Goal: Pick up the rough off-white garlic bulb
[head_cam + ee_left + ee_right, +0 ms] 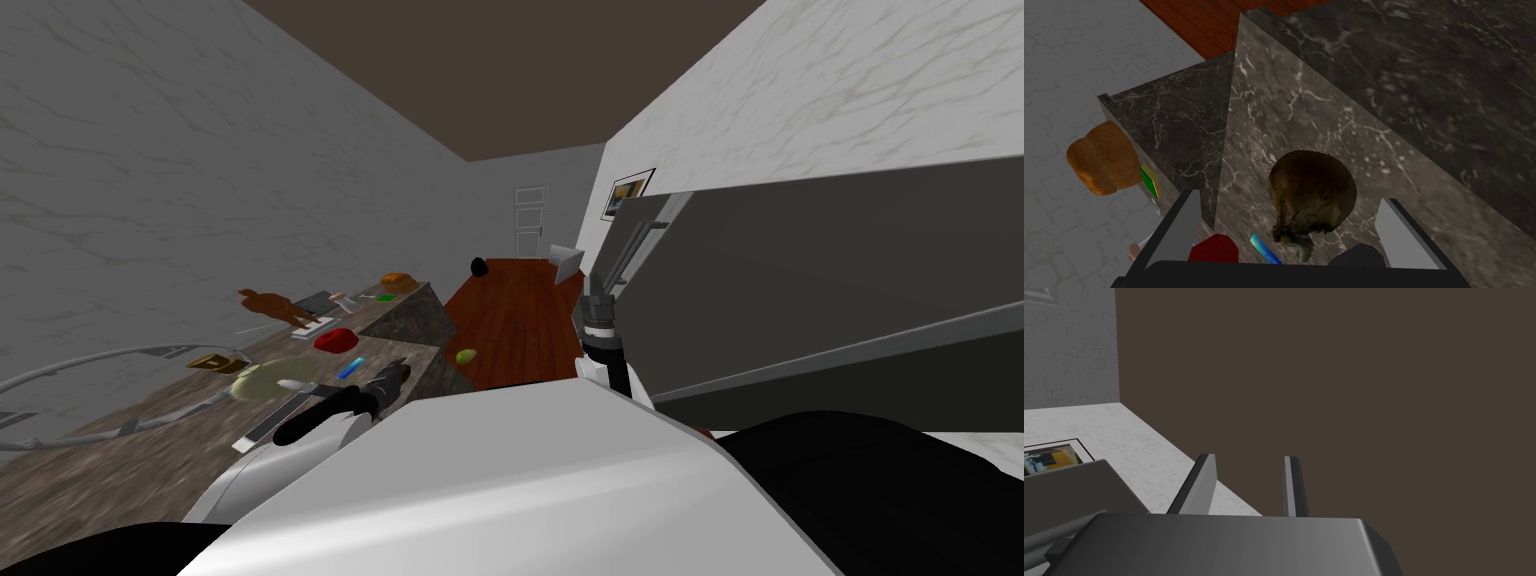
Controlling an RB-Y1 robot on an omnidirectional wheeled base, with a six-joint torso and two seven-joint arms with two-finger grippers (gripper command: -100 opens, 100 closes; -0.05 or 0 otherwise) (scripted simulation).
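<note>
Left gripper (1290,196) fingers (1184,225) spread either side of the brownish garlic bulb (1316,187), stem end toward the gripper's body.

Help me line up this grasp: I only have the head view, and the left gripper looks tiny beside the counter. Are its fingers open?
Observer: Yes, the left wrist view shows the left gripper open, fingers wide apart.
Operator: Is the garlic lined up?
Observer: The garlic shows midway between the fingers, against the marbled counter.
Operator: What colour is it?
Observer: Dull brown up close, a pale stub pointing toward the gripper.
</note>
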